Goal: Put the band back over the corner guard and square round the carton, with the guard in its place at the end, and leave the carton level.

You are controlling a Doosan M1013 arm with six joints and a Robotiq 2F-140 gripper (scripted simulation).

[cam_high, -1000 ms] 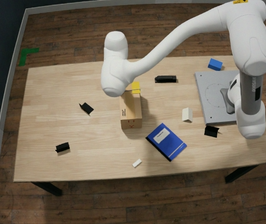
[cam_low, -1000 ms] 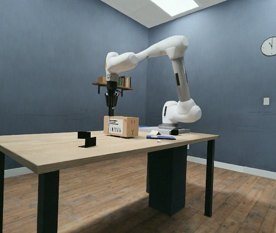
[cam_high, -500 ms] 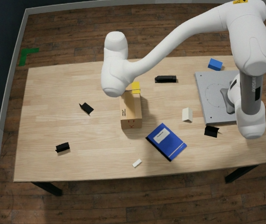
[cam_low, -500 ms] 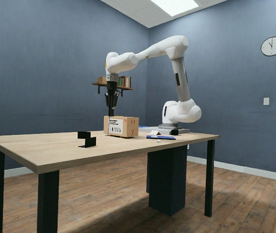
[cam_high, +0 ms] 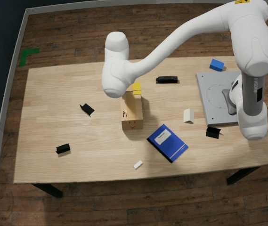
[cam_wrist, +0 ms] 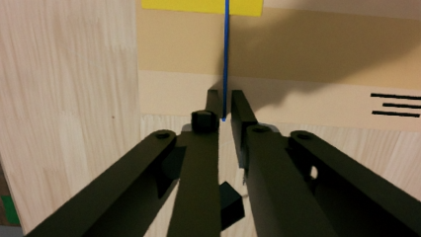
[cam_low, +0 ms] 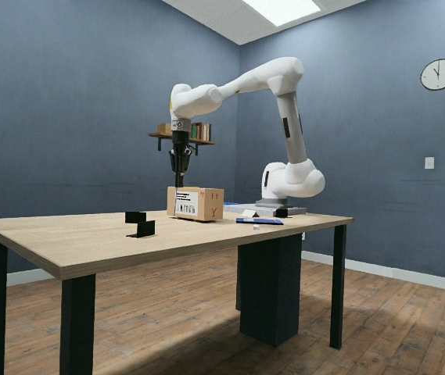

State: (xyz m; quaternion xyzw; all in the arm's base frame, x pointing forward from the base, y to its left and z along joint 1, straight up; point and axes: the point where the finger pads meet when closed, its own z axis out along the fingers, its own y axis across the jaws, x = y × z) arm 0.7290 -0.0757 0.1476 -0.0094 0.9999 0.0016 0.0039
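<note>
The carton stands on the table. The yellow corner guard lies on its top at the far long edge, near one end. The thin blue band crosses the guard and the top, nearly square to the long edges, and runs down the near side face. My gripper points down at the top edge opposite the guard. Its fingers are narrowly open, with the band between them and a slim gap on each side. The arm hides the fingers in the top view.
A blue notebook and a white eraser lie in front of the carton. A black stapler, cream folded piece and blue block lie toward the base. Black angle pieces lie around.
</note>
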